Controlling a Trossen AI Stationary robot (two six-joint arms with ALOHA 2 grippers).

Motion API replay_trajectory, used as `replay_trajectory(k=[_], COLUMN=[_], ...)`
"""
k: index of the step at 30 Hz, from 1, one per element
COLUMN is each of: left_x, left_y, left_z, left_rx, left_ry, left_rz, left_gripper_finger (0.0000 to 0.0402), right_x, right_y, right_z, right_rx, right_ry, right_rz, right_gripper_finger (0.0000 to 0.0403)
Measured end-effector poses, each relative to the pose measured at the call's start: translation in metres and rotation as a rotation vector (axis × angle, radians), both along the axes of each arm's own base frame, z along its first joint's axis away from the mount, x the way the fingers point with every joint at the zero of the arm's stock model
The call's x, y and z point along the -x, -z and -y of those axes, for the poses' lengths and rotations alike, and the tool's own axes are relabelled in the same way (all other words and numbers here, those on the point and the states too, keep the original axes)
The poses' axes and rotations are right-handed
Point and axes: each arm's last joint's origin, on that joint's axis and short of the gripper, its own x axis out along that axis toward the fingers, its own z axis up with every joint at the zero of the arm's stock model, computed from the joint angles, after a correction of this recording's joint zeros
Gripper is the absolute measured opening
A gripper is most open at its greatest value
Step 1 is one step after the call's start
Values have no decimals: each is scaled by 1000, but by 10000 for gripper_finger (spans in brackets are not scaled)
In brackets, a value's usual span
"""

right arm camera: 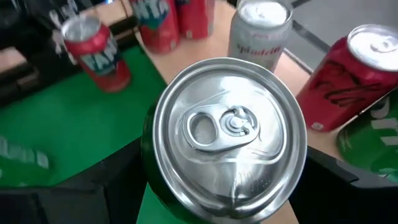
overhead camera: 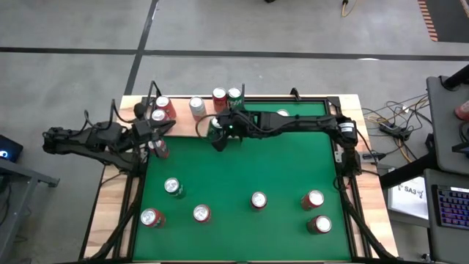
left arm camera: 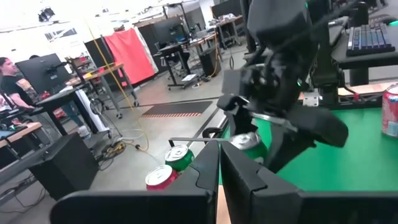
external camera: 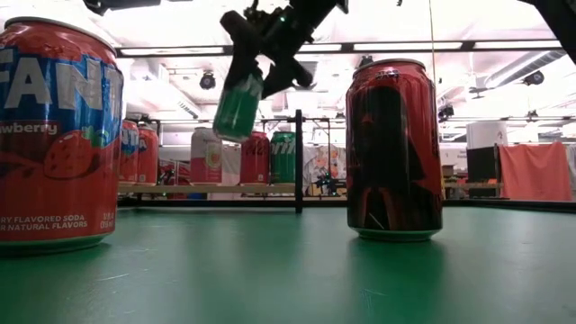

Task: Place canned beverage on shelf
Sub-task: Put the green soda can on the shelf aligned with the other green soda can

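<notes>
Above the bench's far edge, right tool (external camera: 256, 76) clamps a tilted green aluminium can (external camera: 238, 106); level it over bare pale wooden shelf (overhead camera: 185, 126) before lowering. Left tool (overhead camera: 156, 138) waits, shut.

Green can (external camera: 238, 108) tilted, lifted off the felt, just short of pale wood shelf (overhead camera: 187, 126) holding several upright cans

The high camera is looking straight down on the whole green felt table (overhead camera: 293, 169), while the low one is sitting at felt level, facing level across toward the shelf (external camera: 207, 188) and the room behind. The right wrist camera is peering down at very close range onto the green can (right arm camera: 229, 137), and the left wrist camera is facing that same can from farther off; all four are sharing it.
</notes>
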Motion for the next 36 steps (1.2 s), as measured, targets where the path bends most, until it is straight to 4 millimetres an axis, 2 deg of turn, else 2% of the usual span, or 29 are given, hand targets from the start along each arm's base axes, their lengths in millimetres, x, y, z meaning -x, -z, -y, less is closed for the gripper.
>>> replay_trajectory(k=[9,24,31,36], left_x=[-2,-4,-4,-4], left_y=[1,2,2,2], left_z=[0,1,1,1], left_rx=[-2,-9,-13,-19], left_ry=[1,2,2,3], left_rz=[-10,-20,-21,-26], left_gripper_finger=[0,0,0,0], right_x=[4,4,-4,-16], right_y=[19,26,24,37], right_z=[4,7,7,8], right_rx=[91,154,141,141], right_ry=[14,8,-21,-49], right_rz=[-92,-114,-36,-68], right_gripper_finger=[294,295,295,295])
